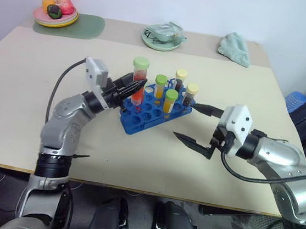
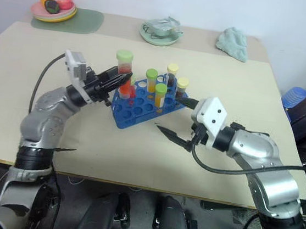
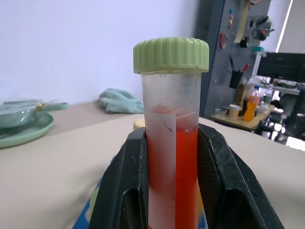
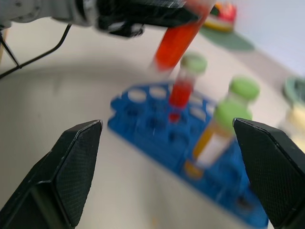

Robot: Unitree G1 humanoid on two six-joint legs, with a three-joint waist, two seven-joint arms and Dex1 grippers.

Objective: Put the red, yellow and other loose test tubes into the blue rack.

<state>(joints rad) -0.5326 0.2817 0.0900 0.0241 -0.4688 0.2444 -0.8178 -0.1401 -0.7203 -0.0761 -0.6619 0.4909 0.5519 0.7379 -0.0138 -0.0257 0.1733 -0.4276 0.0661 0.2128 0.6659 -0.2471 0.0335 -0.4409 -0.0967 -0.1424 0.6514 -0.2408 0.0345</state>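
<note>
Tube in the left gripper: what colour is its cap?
Pale green cap, clearest in the left wrist view.

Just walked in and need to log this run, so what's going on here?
The left gripper is shut on a red test tube with a green cap, holding it upright over the blue rack on the table. Five capped tubes already stand in the rack. The right gripper hangs open just beside the rack, holding nothing.
</note>
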